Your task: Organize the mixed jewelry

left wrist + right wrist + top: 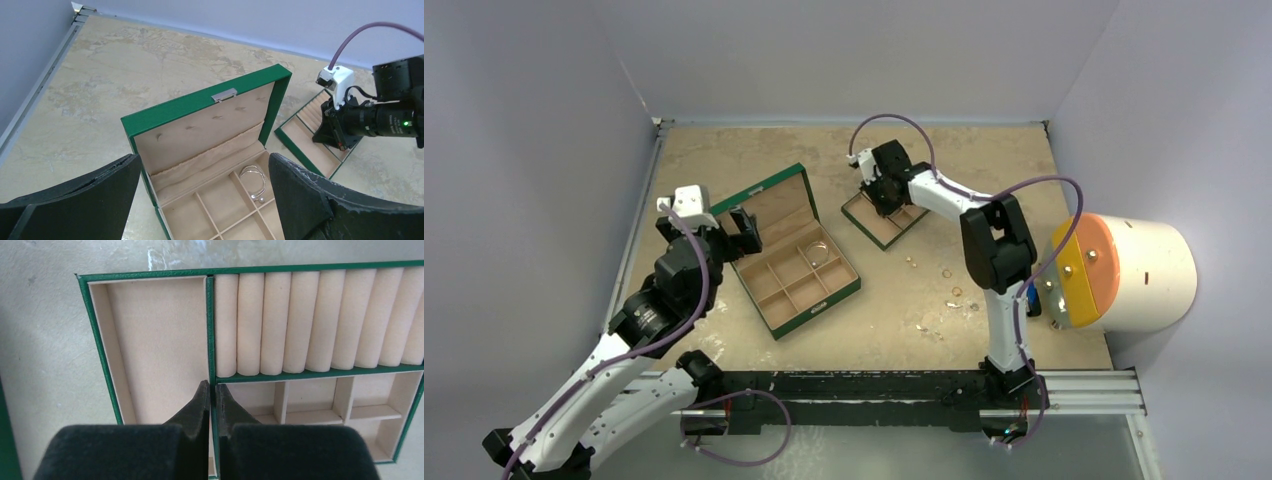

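My left gripper [202, 170] is released, its jaws spread wide, and it hangs over the near side of the open green box [822, 306], left of the middle in the overhead view. The lid [210, 125] stands tilted back, showing its cream lining. One silvery hoop [251, 169] lies in a compartment on the box's right side, between my two black fingers in the left wrist view.

My right gripper [212, 395] is clenched, jaws all but together. It is down at a separate green tray [145, 273], just above and right of the box in the overhead view. The tips sit at the green wall that divides a plain compartment on the left from the ring rolls and small cells on the right. I cannot tell whether they pinch that wall or only hover over it, and I see nothing else between them.

The rest of the mixed jewelry [946, 272] lies loose on the table [984, 160], scattered below and right of the tray, toward a white drum [1144, 275] at the right edge.
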Motion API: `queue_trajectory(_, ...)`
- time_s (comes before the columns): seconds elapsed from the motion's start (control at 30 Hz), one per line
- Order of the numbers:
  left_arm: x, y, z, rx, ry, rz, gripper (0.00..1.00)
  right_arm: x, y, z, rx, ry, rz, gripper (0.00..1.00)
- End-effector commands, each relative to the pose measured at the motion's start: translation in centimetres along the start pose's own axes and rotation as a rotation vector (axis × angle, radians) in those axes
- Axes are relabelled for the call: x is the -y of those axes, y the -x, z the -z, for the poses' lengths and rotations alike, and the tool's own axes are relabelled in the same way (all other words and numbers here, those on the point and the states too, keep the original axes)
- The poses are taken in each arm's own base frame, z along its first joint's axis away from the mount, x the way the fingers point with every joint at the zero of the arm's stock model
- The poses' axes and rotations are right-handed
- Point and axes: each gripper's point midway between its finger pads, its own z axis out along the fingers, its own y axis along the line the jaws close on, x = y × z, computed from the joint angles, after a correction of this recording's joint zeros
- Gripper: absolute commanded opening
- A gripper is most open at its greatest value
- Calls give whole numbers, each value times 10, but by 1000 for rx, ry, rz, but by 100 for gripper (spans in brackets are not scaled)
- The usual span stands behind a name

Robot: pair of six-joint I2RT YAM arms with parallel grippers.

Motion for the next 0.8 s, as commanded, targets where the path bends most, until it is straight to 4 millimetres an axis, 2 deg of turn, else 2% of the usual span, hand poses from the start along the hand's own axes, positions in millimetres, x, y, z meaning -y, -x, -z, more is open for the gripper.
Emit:
queue_trajectory(0.0, 1, 15, 3, 40, -13, 18, 99, -11, 9, 7, 38, -39, -230, 0)
queue_trajectory(0.27, 3, 14, 2, 34, -20, 13, 99, -50, 3, 1, 12, -46, -315, 0)
queue_trajectory(0.33, 2, 15, 3, 37, -17, 15, 99, -54, 4, 4, 15, -66, -340, 0)
queue_trajectory(0.47, 0, 16, 4, 39, -12, 16, 99, -56, 4, 11, 22, -100, -414, 0)
queue_trajectory(0.63, 0, 16, 4, 39, -9, 15, 99, -49, 7, 22, 67, -162, -457, 0)
queue_trajectory(0.77, 0, 15, 3, 37, -8, 12, 99, -41, 19, 40, 115, -192, -458, 0)
